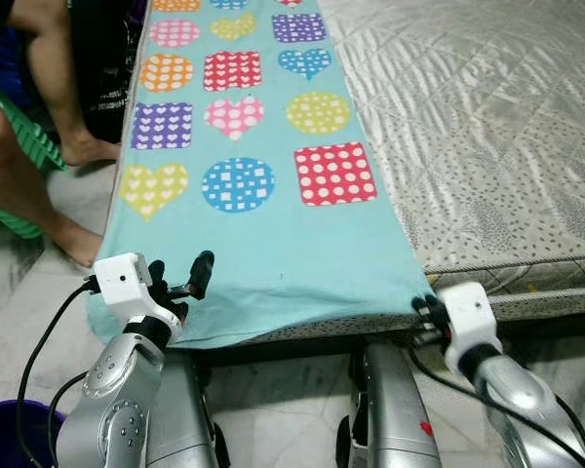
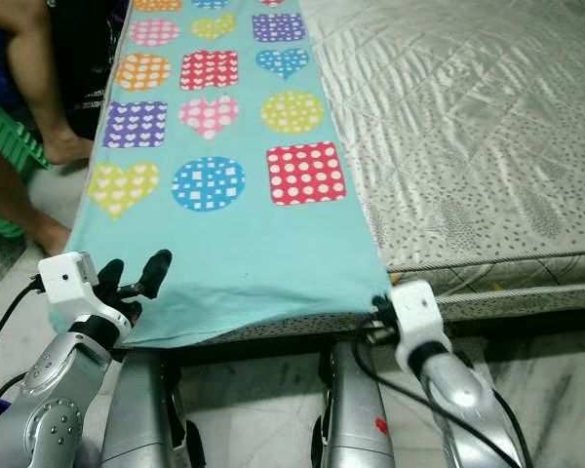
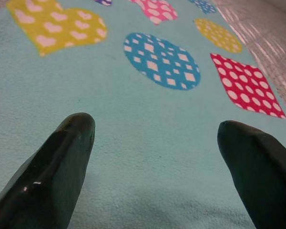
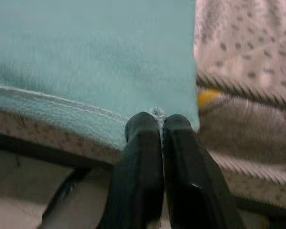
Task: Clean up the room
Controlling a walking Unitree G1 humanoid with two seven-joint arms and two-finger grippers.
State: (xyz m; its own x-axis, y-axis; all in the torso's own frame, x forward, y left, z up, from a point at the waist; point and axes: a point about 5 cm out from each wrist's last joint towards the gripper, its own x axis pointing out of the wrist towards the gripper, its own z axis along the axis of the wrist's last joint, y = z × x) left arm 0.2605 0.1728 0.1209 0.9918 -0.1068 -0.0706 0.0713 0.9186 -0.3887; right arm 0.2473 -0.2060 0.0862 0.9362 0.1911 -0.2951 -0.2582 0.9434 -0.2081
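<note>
A teal blanket [image 1: 263,234], printed with dotted hearts, circles and squares, lies spread along the left side of a mattress [image 1: 487,136], its near hem hanging over the mattress's front edge. The left gripper [image 1: 180,278] is at the blanket's near left corner with its two black fingers [image 3: 62,162] spread wide; in the left wrist view bare teal cloth lies between and beyond the fingertips, with a blue circle patch [image 3: 161,59] straight ahead of them, a yellow heart [image 3: 57,24] off to one side and a red square [image 3: 248,83] off to the other. These fingers do not touch the cloth. The right gripper [image 4: 159,124] is at the blanket's near right corner, fingers [image 4: 143,157] pressed together with the very corner of the stitched hem pinched between the tips. Just beyond that grip the mattress's corded edge runs past, and a small yellow patch of the mattress's side shows beside the corner. A person's bare legs [image 1: 49,117] stand on the tiled floor [image 1: 273,409] beyond the blanket's left edge, next to a green basket [image 1: 24,146]. A purple bucket [image 1: 10,434] sits on the floor beside the left arm.
</note>
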